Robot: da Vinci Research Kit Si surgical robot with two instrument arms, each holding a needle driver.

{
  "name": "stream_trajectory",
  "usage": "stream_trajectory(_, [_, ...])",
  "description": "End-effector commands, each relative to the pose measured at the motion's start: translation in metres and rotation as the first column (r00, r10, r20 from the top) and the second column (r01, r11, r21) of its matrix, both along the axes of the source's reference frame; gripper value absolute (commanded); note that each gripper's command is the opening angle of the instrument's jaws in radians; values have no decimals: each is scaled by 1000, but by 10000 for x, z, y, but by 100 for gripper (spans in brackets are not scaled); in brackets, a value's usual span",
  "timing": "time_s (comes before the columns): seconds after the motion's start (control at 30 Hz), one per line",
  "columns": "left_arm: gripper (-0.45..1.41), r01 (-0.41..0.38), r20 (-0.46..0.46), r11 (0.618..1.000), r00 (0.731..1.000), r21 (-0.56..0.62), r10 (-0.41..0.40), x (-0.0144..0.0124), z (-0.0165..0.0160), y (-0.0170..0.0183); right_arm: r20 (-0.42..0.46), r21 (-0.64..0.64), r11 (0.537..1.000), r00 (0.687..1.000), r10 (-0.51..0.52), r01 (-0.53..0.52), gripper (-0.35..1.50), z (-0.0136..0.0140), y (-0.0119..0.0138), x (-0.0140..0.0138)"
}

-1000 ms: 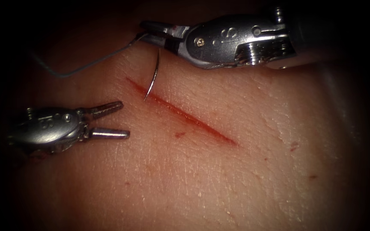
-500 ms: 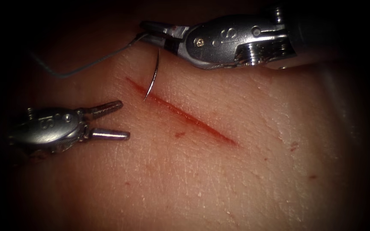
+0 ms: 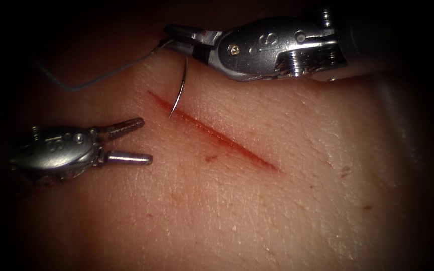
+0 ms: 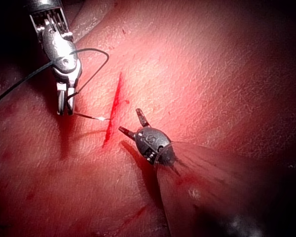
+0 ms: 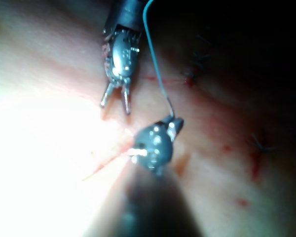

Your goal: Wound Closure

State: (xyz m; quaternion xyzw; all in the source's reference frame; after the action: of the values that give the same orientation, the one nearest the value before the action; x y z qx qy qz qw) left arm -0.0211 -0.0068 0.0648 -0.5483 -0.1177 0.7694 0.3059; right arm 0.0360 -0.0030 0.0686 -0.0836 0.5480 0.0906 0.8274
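1. Needle: a thin curved needle hangs from the right end effector, gripped near its thread end. Its curve runs down to the cut, with the tip at the cut's upper-left end. Whether the tip has entered the tissue cannot be told; it looks to be touching or just above the surface.

2. Thread: a dark strand leaves the needle's held end and sweeps away to the left over the tissue, lying slack.

3. Right end effector: its jaws are closed on the needle. It comes in from the right, above the cut's upper end.

4. Left end effector: its jaws are spread apart and hold nothing. It sits on the left side of the cut, near the needle tip but apart from it.

5. Step in hand, as a judgement: the needle is set at the cut's edge for a first bite, with no stitch yet across this cut. The next move calls for a steady turn along the needle's curve.

6. Room: the cut runs down to the right, and bare tissue lies open on both sides. The slack thread lies clear of the left tool's jaws.
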Motion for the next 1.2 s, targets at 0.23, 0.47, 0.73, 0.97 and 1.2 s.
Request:
stream_trajectory(0.23, [34, -1, 1, 1000, 1000, 2, 1, -5, 6, -5, -1, 1, 1000, 1000, -1, 1, -35, 5, -3, 6])
stream_trajectory(0.47, [34, -1, 1, 1000, 1000, 2, 1, -5, 6, -5, -1, 1, 1000, 1000, -1, 1, -35, 5, -3, 6])
stream_trajectory(0.73, [35, -2, 2, 1000, 1000, 2, 2, -5, 6, -5, -1, 1, 1000, 1000, -1, 1, -35, 5, -3, 6])
stream_trajectory(0.97, [43, -29, 20, 1000, 999, -10, 29, -19, 13, -16, -6, 61, 998, 1000, 27, -27, -35, 3, -10, 3])
stream_trajectory(1.2, [43, -50, 35, 999, 998, -17, 50, -27, 17, -19, 17, -17, 1000, 1000, -7, 7, -35, -3, -5, 1])
